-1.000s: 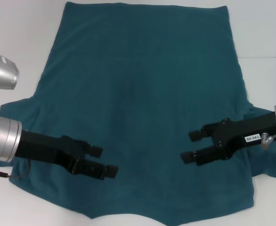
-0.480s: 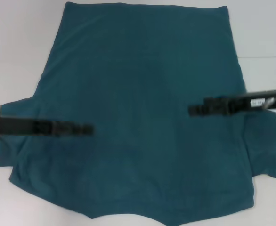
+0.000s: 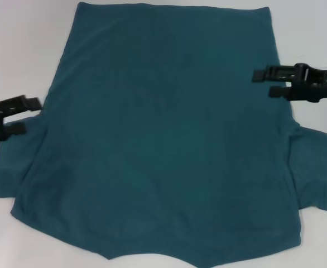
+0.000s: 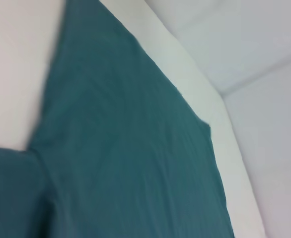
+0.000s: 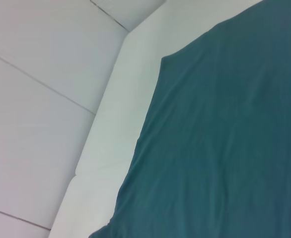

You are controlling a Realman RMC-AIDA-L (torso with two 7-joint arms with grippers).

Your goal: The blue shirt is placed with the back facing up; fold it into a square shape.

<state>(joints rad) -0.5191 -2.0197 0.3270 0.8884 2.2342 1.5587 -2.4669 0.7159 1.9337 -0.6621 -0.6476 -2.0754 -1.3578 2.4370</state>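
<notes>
We see one blue shirt (image 3: 163, 139) spread flat on a white table (image 3: 24, 50), plain side up, filling most of the head view. Its straight hem lies along the far edge, and the wider shoulder end lies nearest us. We count two short sleeves: one sticks out at the left near corner (image 3: 7, 173) and one at the right near corner (image 3: 317, 167), both lying flat on the tabletop. The cloth is mostly smooth, with only faint ripples across the middle.

We count two grippers, one on each side of the shirt. The left gripper (image 3: 25, 116) is at the left edge of the garment, just above the left sleeve, with its two fingers apart and nothing between them; it points inward toward the cloth. The right gripper (image 3: 264, 82) is at the right edge, farther up the shirt than the left one, its tips reaching over the side seam. Its two fingers are also spread, with nothing held.

The left wrist view shows the shirt (image 4: 125, 163) lying against the pale table (image 4: 16, 74). The right wrist view shows the same teal cloth (image 5: 225, 139) beside a white strip of tabletop (image 5: 106, 163).
</notes>
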